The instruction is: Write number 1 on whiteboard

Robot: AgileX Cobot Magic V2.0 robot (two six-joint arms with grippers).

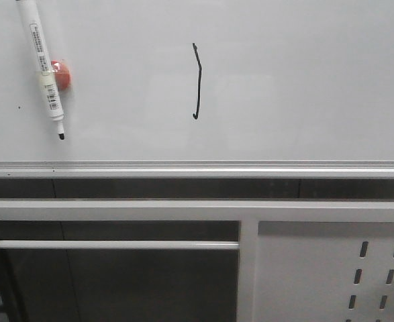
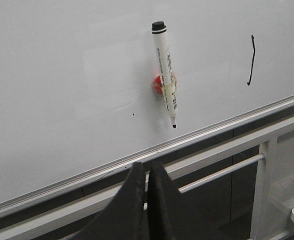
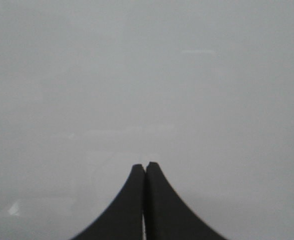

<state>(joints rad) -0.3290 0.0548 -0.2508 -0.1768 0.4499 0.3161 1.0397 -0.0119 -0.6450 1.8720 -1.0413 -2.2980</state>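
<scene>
Left gripper (image 2: 147, 167) closed, empty | right gripper (image 3: 145, 166) closed, empty | number 1 (image 1: 197, 82) mid-whiteboard (image 1: 304, 80)

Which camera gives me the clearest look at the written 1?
The front view: the number 1 appears whole and nearly head-on. The left wrist view shows it smaller, at an angle, near the picture's edge. The right wrist view shows no stroke.

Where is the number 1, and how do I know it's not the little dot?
Look at the big whiteboard with the silver edge. Near its middle, right of the marker stuck on a red magnet, stands the number 1. It is a long, thin, slightly bent black line, unlike the tiny speck.
</scene>
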